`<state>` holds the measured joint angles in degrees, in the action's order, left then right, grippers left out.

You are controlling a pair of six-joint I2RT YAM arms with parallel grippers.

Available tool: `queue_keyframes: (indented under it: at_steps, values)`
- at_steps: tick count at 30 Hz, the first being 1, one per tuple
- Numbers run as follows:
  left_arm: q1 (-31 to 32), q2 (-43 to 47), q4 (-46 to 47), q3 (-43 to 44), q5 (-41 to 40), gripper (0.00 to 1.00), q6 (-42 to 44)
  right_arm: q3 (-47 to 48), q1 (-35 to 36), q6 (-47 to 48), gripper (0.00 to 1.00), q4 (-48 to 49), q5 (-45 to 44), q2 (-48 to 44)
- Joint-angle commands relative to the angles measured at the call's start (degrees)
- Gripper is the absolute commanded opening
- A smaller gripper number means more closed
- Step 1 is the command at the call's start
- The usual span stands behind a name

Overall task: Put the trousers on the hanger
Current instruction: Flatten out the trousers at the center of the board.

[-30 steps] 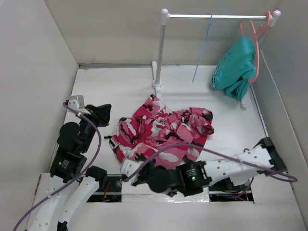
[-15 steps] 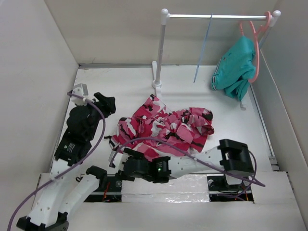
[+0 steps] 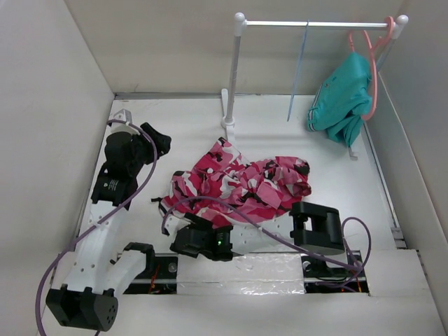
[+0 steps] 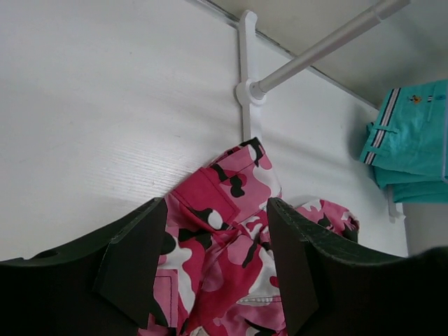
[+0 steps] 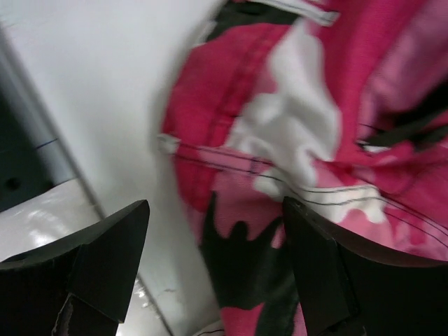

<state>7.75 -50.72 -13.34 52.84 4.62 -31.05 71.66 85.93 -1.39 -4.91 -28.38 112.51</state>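
Note:
The trousers (image 3: 238, 185) lie crumpled mid-table, a pink, white and black camouflage heap. The hanger (image 3: 297, 70), thin and pale blue, dangles from the rail (image 3: 315, 24) at the back. My left gripper (image 3: 158, 144) is open, hovering left of the heap; in its wrist view the trousers (image 4: 231, 231) show below and beyond the spread fingers (image 4: 133, 269). My right gripper (image 3: 179, 243) is open at the heap's near-left edge; the cloth's hem (image 5: 280, 161) lies under its gap, and nothing is gripped.
A teal garment (image 3: 343, 98) hangs on a coral-pink hanger (image 3: 373, 63) at the rail's right end. The rack's white post (image 3: 233, 77) and foot (image 4: 248, 91) stand just behind the trousers. Walls close in the table on the left, back and right.
Both grippers have opened. The left arm reached farther back along the left side. The right arm folded its elbow in from the far right, with its gripper at the trousers' near-left edge.

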Motion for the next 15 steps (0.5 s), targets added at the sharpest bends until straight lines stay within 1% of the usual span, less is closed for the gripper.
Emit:
queue_keyframes:
  at_steps: [1,3,4,6,7,11,12,14,15]
  values:
    - [-0.3,3.1,3.9,0.2,2.1,0.57,-1.5,0.6,-1.6,-3.7,0.79,2.8,-8.8,-0.2]
    - [-0.3,2.4,2.9,0.2,2.1,0.57,-0.9,0.4,-2.4,-4.2,0.73,4.2,-10.7,0.0]
    - [-0.3,2.3,3.1,-0.3,2.3,0.57,-0.9,0.2,-3.0,-4.2,0.65,4.2,-11.0,0.3]
    - [-0.3,2.0,4.5,-2.3,3.2,0.57,-1.5,0.8,-3.7,-3.6,0.52,6.8,-11.3,0.7]
    - [-0.3,1.9,4.7,-2.6,3.5,0.57,-1.6,1.3,-3.7,-3.5,0.38,6.8,-11.3,0.9]
    - [-0.3,1.5,4.7,-2.6,3.5,0.57,-1.9,0.0,-4.8,-2.7,0.09,10.3,-10.5,-2.5]
    - [-0.3,1.7,5.1,-2.6,3.6,0.57,-2.0,-1.0,-5.5,-2.3,0.00,11.1,-10.0,-3.5]
    - [-0.3,1.5,4.9,-2.1,3.4,0.57,-2.0,-2.3,-6.0,-2.9,0.00,10.7,-10.0,-6.7]
    - [-0.3,1.1,4.5,-1.6,3.4,0.57,-1.8,-3.4,-6.0,-3.5,0.00,11.4,-10.5,-11.8]
